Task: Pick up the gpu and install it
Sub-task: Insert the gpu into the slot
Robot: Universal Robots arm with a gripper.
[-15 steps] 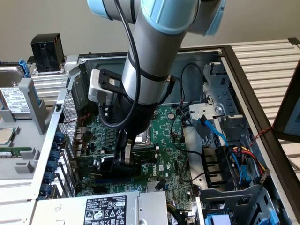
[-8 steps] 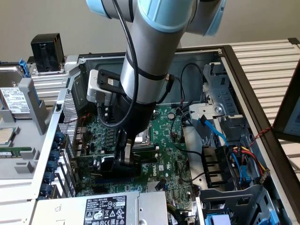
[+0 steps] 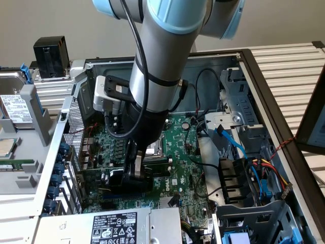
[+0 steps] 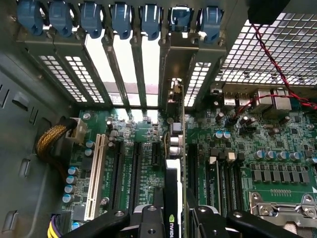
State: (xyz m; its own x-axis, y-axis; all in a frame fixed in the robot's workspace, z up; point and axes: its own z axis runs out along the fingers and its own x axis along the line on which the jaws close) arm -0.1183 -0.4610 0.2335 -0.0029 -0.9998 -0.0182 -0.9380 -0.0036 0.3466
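The pincer (image 4: 174,214) is closed on the gpu (image 4: 174,163), which is held on edge over the motherboard (image 4: 277,148), among the expansion slots (image 4: 119,168) near the case's rear brackets (image 4: 124,74).

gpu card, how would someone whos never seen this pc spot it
Look inside the open computer case at the big green motherboard. The gpu stands on edge over the expansion slots, pinched in the gripper. Unlike the empty slots beside it, it carries a black cooler and a metal bracket.
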